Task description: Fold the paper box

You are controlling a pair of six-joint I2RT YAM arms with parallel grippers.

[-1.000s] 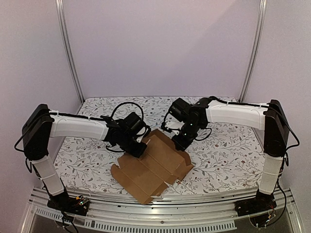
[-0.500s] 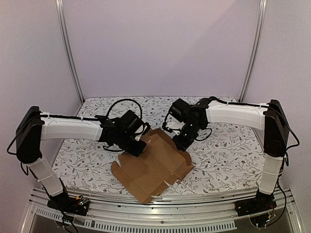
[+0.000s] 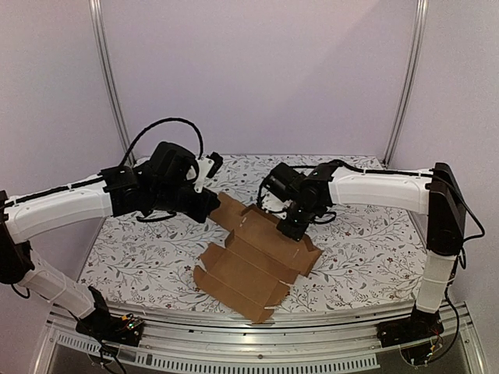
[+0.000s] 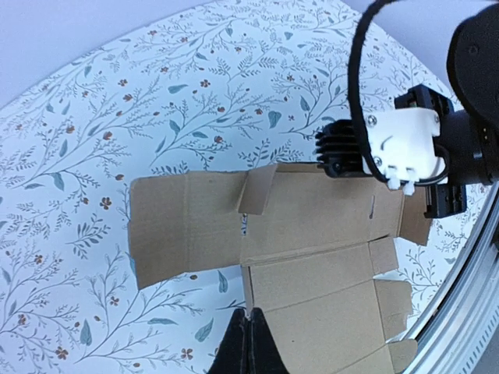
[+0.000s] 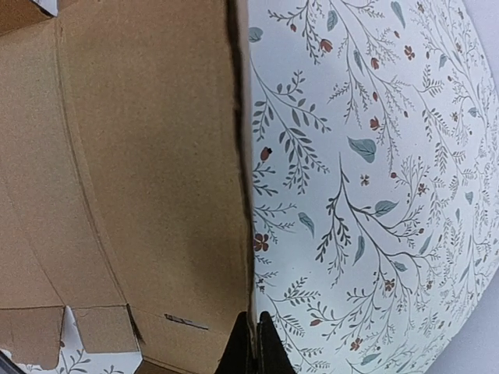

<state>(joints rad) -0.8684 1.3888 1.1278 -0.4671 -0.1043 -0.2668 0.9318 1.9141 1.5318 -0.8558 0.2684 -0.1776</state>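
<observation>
The paper box (image 3: 253, 261) is a flat brown die-cut cardboard sheet with creases and flaps, lying mid-table with its back left part raised. My left gripper (image 3: 214, 206) is shut on nothing, clear of the cardboard in the left wrist view (image 4: 251, 336), with the sheet (image 4: 312, 234) spread beyond. My right gripper (image 3: 294, 227) is shut on the sheet's back right edge; the right wrist view shows that edge in the jaws (image 5: 253, 336) and the panel (image 5: 140, 171) to the left.
A floral tablecloth (image 3: 366, 249) covers the table. A metal rail (image 3: 312, 354) runs along the near edge. White walls and two upright poles (image 3: 109, 86) enclose the back and sides. The right arm's wrist (image 4: 405, 152) shows in the left wrist view.
My left arm has risen and drawn back to the left, leaving the sheet's back left flap open. The sheet has shifted a little to the right. The right gripper has stayed on its edge.
</observation>
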